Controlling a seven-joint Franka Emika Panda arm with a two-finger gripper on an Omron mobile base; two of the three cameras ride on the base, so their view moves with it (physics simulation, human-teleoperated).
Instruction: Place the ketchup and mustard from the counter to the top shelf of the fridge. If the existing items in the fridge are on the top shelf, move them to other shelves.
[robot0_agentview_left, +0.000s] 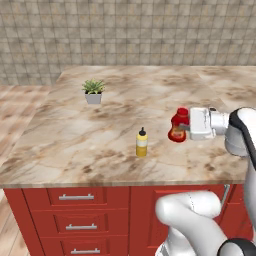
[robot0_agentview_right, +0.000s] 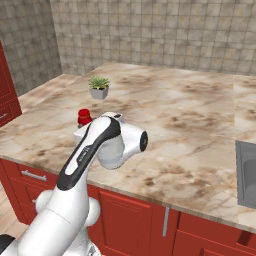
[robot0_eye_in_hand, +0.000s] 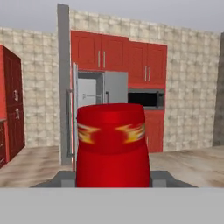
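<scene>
I am gripping the ketchup (robot0_agentview_left: 178, 126) in my claw (robot0_agentview_left: 186, 127), the jaws clenched on the bottle's sides from the right, with the bottle upright over the front right part of the table (robot0_agentview_left: 75, 150). In the left base view I cannot tell whether its foot is touching the stone or hanging just above it. The mustard (robot0_agentview_left: 142, 143) is standing near the front edge, to the left of the ketchup and a little nearer that edge, apart from it.

I am judging 3 risks from here. The bottle is narrowing at its waist, so if my hold is sitting off that waist it may be slipping or tilting as I swing. If I am carrying the ketchup leftward low, it could be clipping the mustard and toppling it over the front edge. The small potted plant (robot0_agentview_left: 93, 91) is standing further back toward the left, out of that path.

In the hand view the fridge (robot0_eye_in_hand: 98, 94) is standing open across the room, beyond the ketchup; I cannot make out its shelves from here, so I am risking arriving at a top shelf that is crowded.
</scene>
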